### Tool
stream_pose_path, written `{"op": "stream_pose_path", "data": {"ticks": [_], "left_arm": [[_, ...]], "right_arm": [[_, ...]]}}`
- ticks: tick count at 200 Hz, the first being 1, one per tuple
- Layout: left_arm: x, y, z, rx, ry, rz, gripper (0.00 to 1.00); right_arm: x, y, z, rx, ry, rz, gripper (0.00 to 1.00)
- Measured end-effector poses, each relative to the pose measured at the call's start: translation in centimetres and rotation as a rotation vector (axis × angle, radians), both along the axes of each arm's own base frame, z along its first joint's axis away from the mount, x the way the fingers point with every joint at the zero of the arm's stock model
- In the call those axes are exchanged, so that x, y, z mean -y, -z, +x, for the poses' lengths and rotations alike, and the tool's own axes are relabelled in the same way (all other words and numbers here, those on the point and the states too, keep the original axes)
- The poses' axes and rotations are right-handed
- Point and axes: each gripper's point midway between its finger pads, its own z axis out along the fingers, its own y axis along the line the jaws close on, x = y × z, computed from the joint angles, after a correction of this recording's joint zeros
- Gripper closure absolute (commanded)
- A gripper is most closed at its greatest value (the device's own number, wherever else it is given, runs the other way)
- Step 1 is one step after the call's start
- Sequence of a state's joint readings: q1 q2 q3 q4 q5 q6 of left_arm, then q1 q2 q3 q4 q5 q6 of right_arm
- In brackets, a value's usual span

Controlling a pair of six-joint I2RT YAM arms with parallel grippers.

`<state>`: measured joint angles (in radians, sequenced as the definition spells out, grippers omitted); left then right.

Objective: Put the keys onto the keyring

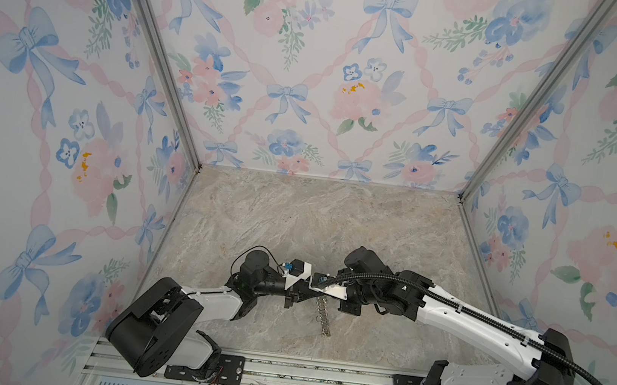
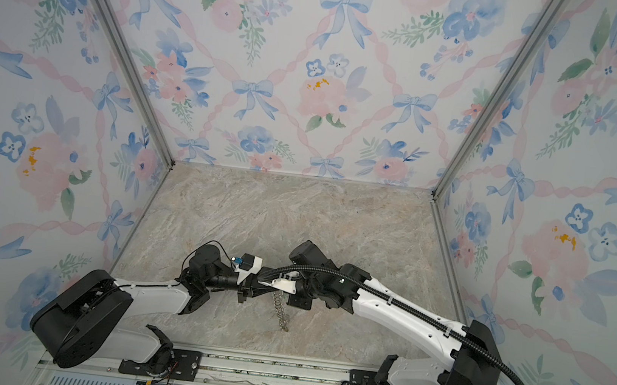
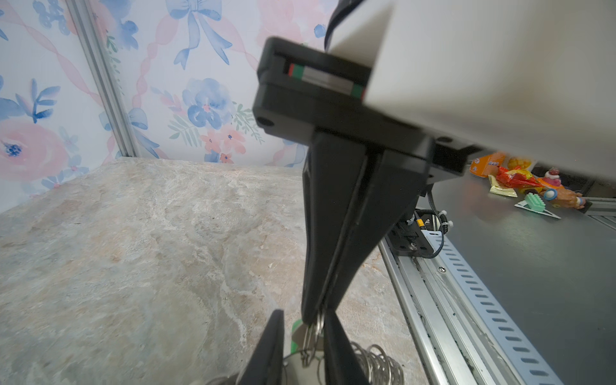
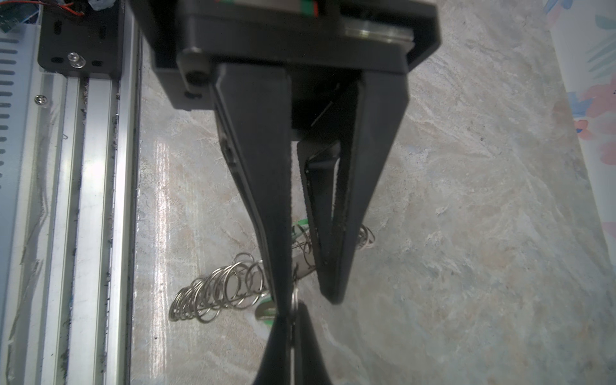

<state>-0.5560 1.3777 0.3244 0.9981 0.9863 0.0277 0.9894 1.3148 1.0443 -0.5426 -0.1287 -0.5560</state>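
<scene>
Keyring [image 1: 324, 317] shows edge-on and chain-like in both top views. Its upper end is held up where the two hands meet. Its lower end is down on the bench [image 1: 296, 219], near the front rail [image 1: 278, 372] and about midway along it.

Right hand [image 3: 314, 313] is pressed together, pinching one silver wire ring [image 4: 294, 305] on the rim.

Left hand [image 4: 308, 298] meets it tip to tip, fingers a little apart, with the grey plate and a green key [image 3: 294, 328] between them. Firm grip or not, cannot tell.

Other wire rings are bunched on the rail side of the hands.
</scene>
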Motion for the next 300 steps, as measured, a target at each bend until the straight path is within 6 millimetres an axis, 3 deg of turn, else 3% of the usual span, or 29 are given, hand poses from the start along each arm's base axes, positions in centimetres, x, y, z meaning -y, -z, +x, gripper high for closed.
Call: {"op": "stream_pose_path", "data": {"ticks": [61,124,166,208,300], "left_arm": [[0.2,0.2,-0.2,-0.011,0.034,0.001,1.00],[0.3,0.1,0.9,0.000,-0.036,0.007,1.00],[0.0,-0.1,1.1,0.005,-0.089,0.004,1.00],[-0.1,-0.2,1.3,0.002,-0.103,-0.001,1.00],[-0.5,-0.2,1.2,0.004,-0.144,-0.041,1.00]], "right_arm": [[0.2,0.0,0.4,0.001,0.014,0.001,0.99],[0.3,0.3,1.6,-0.006,0.068,0.055,0.82],[1.2,0.6,2.4,-0.042,0.129,0.181,0.85],[0.8,0.6,2.5,-0.067,0.136,0.249,0.88],[0.2,1.2,2.3,-0.106,0.123,0.274,0.95]]}}
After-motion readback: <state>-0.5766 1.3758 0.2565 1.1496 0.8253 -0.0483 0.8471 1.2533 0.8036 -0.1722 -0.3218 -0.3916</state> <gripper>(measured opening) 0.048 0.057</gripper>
